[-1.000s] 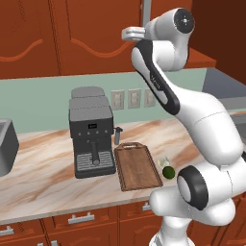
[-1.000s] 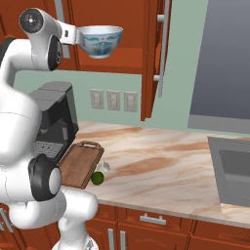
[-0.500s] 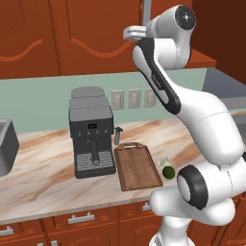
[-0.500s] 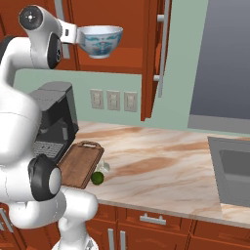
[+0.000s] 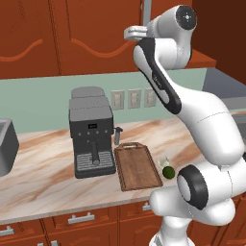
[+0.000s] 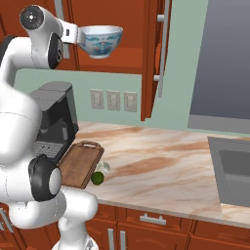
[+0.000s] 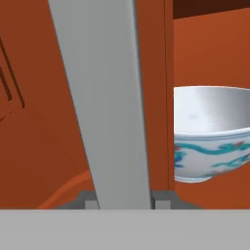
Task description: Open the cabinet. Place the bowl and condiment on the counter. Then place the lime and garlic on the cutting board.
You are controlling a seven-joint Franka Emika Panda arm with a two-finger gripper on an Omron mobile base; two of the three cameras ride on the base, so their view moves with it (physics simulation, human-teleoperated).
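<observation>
- Up high at the cabinet [image 5: 86, 33], the fingers [image 5: 132, 32] are pinched narrow around the cabinet handle [image 7: 107, 97], the long silver bar.
- Hand view: the bar runs up the middle, tilted towards 11 o'clock, with the reddish door edge just beside it at 3 o'clock.
- Past that edge, again at 3 o'clock, sits the bowl [image 7: 210, 132], upright inside the cabinet, white with blue-green painting round its side.
- Right base view: the bowl [image 6: 100, 41] sits on the shelf, and another door stands swung out edge-on at 3 o'clock of it.
- Down on the table [image 5: 43, 168], the cutting board [image 5: 138, 166] lies flat, just beside the black coffee machine [image 5: 91, 132], which is at its 9 o'clock.
- The lime [image 5: 168, 172] rests on the table by the board's edge at 4 o'clock, not on the board.
- The garlic [image 5: 163, 162] is right against the lime, at its 11 o'clock, also off the board.
</observation>
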